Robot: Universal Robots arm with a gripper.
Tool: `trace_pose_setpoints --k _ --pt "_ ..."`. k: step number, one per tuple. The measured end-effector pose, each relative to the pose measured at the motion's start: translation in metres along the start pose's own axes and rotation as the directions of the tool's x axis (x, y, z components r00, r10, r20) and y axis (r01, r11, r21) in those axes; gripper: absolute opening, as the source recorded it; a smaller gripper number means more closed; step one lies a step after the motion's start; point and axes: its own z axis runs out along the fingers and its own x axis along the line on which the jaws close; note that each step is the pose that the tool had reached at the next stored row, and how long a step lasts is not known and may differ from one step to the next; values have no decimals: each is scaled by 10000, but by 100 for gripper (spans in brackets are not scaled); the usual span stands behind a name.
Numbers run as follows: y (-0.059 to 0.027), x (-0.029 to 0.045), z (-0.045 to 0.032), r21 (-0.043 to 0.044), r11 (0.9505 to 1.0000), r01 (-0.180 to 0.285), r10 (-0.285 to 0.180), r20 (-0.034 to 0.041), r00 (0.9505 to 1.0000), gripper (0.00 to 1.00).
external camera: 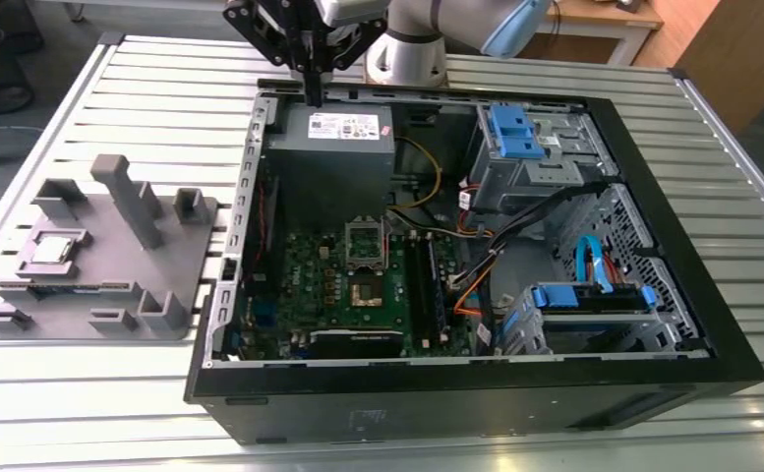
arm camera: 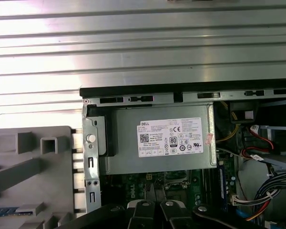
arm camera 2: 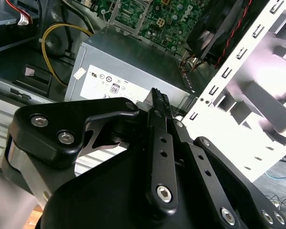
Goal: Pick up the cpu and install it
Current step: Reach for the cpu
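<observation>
The cpu (external camera: 51, 249), a small square chip with a silver top, lies in a recess of the grey holder plate (external camera: 106, 295) on the table, at the exterior view's left of the open computer case (external camera: 644, 236). Inside the case lies the green motherboard (external camera: 316, 285); its socket (external camera: 369, 287) is uncovered and the hinged plate (external camera: 365, 239) stands raised. My gripper (external camera: 314, 96) hangs shut and empty above the case's far wall, over the power supply (external camera: 331, 128), far from the cpu. The second wrist view shows the shut fingers (arm camera 2: 158, 102) (arm camera: 148, 212) over the power supply (arm camera: 162, 140).
Blue drive brackets (external camera: 513, 133) (external camera: 592, 295) and bundles of cables (external camera: 487, 265) fill the case's side at the exterior view's right. Upright grey blocks (external camera: 126, 197) rise from the holder plate. The case and the holder rest on a slatted metal table (external camera: 158, 88).
</observation>
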Motion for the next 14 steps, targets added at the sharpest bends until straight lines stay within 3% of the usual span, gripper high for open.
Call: trace_pose_setpoints --k 14 --pt "-2 29 -1 0 10000 0 0 0 10000 11"
